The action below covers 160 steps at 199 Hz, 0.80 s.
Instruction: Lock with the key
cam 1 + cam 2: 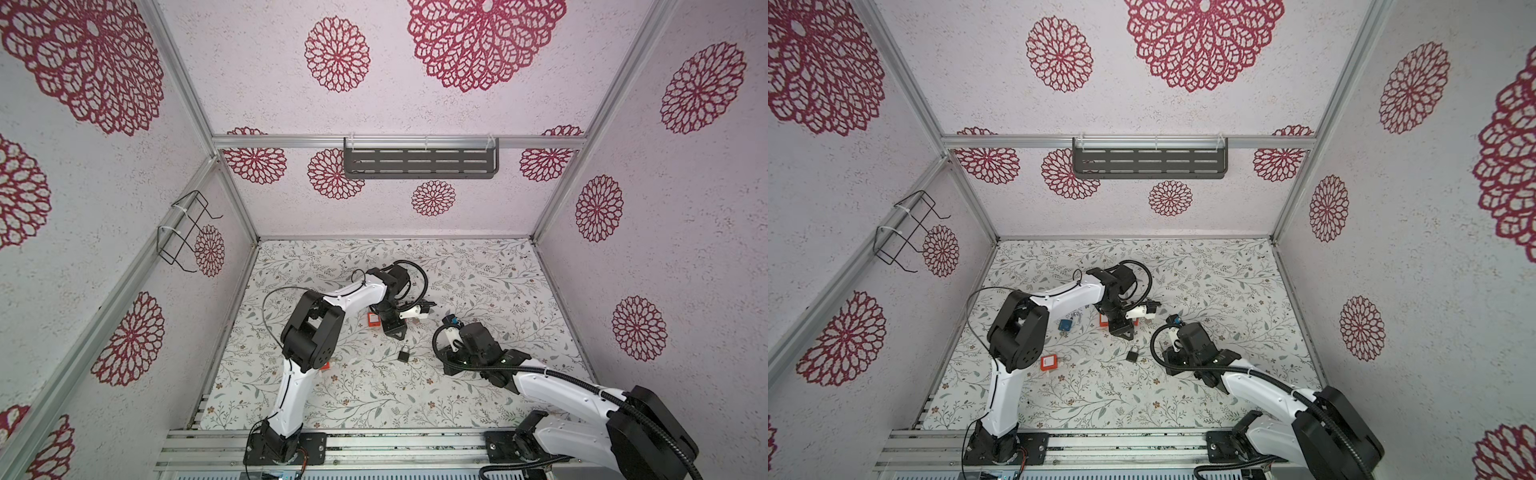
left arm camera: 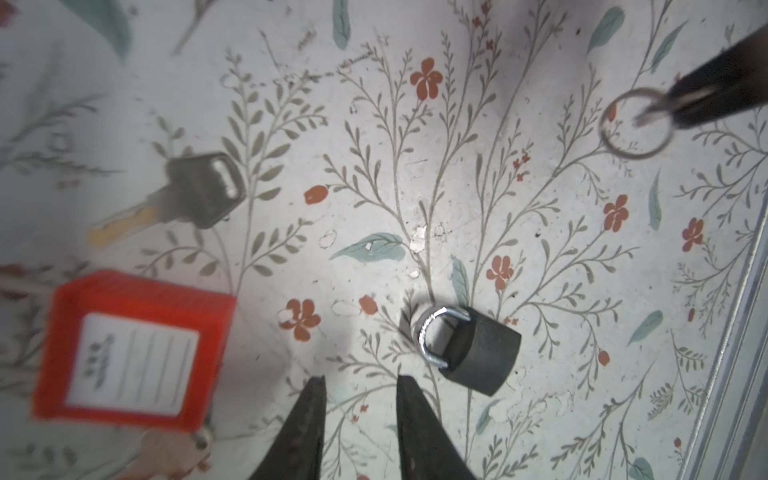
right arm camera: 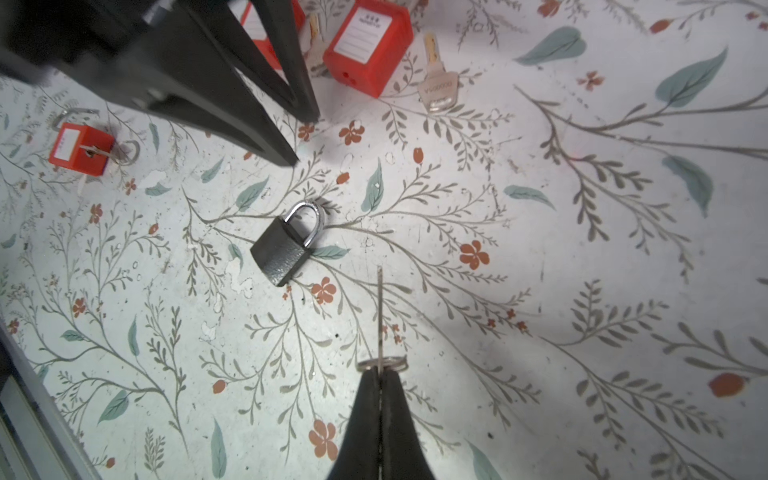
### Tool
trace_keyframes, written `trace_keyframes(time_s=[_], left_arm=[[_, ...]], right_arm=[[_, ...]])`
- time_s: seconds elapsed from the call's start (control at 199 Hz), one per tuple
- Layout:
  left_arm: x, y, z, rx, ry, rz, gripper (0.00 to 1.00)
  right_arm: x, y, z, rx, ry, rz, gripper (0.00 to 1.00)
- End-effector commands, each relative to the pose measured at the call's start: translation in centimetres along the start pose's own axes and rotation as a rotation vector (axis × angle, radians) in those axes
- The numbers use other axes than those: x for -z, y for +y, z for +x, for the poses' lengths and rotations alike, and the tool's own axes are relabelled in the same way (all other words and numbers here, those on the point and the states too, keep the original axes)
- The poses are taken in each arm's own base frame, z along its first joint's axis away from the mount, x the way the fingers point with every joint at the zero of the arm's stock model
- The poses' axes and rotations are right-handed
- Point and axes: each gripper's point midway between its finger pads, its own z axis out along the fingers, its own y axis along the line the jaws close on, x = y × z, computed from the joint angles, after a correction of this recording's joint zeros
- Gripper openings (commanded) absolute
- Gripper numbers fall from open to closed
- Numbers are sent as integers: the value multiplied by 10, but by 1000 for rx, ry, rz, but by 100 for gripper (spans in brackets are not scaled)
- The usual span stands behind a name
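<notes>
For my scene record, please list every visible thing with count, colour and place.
dark grey metal padlock with silver shackle: one, grey, table middle
red plastic padlocks with white labels: at least two, red, table
blue padlock: one, blue, beside left arm
loose metal keys: two, pale silver with brass-coloured blades, flanking one red padlock
thin silver key on ring: one, silver, in right jaws
dark slotted shelf: one, dark grey, back wall
black wire rack: one, black, left wall
left jaws: one pair, black, open
right jaws: one pair, black, shut on key
</notes>
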Motion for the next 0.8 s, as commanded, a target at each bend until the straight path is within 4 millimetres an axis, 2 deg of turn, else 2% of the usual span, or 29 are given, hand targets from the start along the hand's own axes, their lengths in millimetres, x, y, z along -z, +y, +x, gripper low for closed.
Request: trace_keyframes(time_s=[0.0,0.151,0.307,0.558,0.8], left_arm=[[57,12,-26,37,-213,-103,34],[100,23,-9,167,-354,-177,33],[130,30,16,291,-452,-227,34],[142,28,49,354,-454,-328,35],[150,25,49,375,-492,-338,35]], right_arm=[[-5,13,-6,-11,22,-16,0],[-11,16,-11,-13,55,3,0],[-19,20,-9,-7,133,14,0],[-33,24,-3,-7,286,50,0],[-39,26,-2,14,337,60,0]])
